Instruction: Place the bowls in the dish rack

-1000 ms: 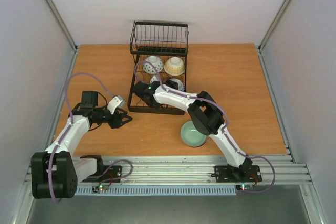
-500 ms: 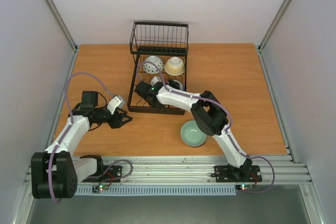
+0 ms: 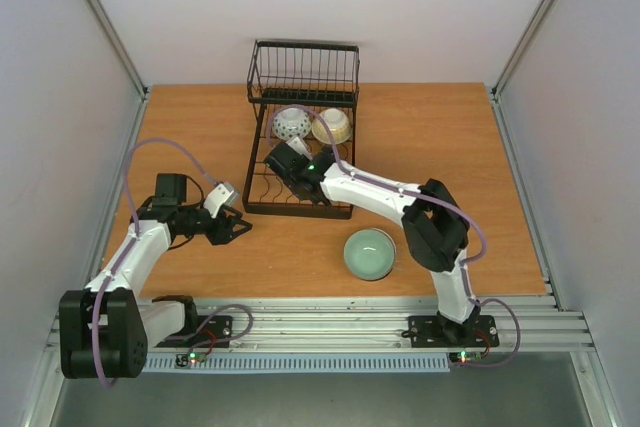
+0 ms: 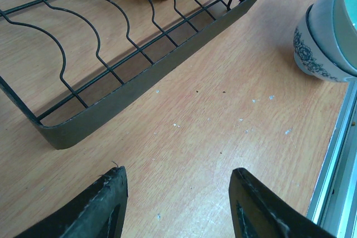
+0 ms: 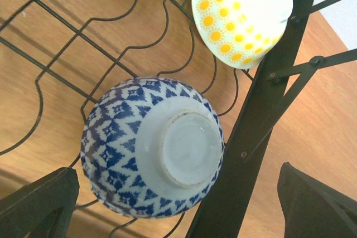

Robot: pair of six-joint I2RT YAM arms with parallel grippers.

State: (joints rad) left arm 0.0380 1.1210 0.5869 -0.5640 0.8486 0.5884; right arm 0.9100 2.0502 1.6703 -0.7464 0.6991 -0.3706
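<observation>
Hovering splayed and empty over the blue-patterned bowl (image 5: 150, 146) set in the dish rack (image 4: 139, 90), the right gripper (image 5: 173, 204) (left gripper (image 4: 178, 199) half-parted, empty) should next grip that patterned bowl.

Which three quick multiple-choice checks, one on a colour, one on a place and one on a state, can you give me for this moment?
1. What colour is the bowl lying in the dish rack under the right gripper?
A) blue-and-white
B) red
C) black

2. Where is the green bowl?
A) in the rack
B) on the table, outside the rack
C) held in the air

3. The right gripper is:
A) shut on a bowl
B) open, holding nothing
C) out of view

Key:
1. A, the right wrist view shows its blue zigzag pattern.
2. B, the top view shows it on the wood.
3. B, its fingers stand wide apart, clear of the bowl.
</observation>
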